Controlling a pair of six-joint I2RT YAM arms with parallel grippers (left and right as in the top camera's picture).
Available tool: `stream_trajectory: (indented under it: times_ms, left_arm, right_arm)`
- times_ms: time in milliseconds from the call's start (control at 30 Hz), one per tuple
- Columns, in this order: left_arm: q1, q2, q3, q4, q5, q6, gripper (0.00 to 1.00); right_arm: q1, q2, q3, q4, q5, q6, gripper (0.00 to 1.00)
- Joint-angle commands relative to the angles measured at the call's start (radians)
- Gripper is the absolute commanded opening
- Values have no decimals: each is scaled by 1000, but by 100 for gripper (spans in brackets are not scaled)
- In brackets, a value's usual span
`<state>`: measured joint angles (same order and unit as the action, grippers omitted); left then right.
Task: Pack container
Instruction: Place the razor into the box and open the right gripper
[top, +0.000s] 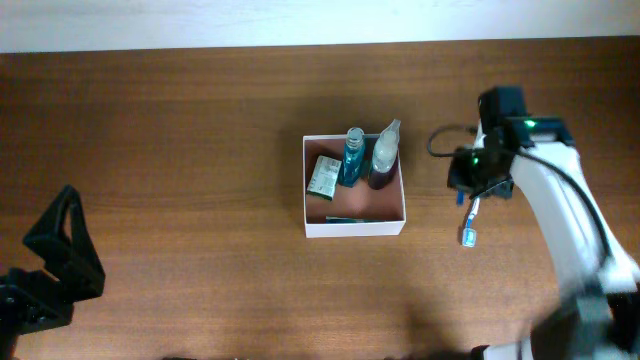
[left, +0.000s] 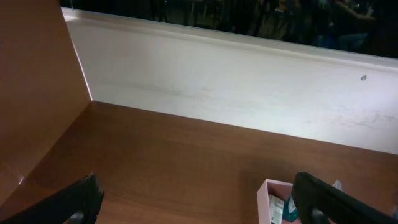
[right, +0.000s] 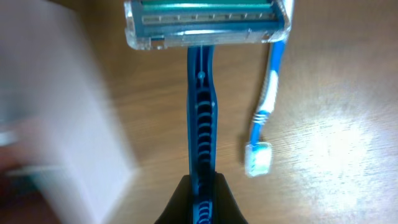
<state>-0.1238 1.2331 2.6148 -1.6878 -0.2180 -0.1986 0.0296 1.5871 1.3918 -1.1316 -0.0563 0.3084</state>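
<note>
Pinching blue razor (right: 202, 118) near container (top: 354, 228)

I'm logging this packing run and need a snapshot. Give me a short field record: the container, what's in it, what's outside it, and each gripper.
container: open white-walled box, mid-table
inside: blue bottle, clear bottle, pale packet
outside: toothbrush, lying flat to the container's right
right gripper: shut on blue razor, next to the container's wall
left gripper: open, empty, far from the container
</note>
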Motion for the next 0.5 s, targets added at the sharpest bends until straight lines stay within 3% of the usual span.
stream_trajectory:
  times_ms: [0, 233, 267, 367, 467]
  left_arm:
    - [4, 0, -2, 0, -11, 16, 100]
    - [4, 0, -2, 1, -11, 16, 99]
    - [4, 0, -2, 1, -11, 16, 99]
    - [4, 0, -2, 0, -11, 16, 99]
    - [4, 0, -2, 0, -11, 16, 99]
  right_arm:
    - [135, -172, 68, -21, -72, -65, 4]
    - [470, -247, 68, -43, -63, -299, 4]
    - [537, -214, 66, -47, -63, -410, 4]
    - [581, -123, 65, -42, -63, -669, 4]
    - [572, -33, 65, -31, -23, -829, 4]
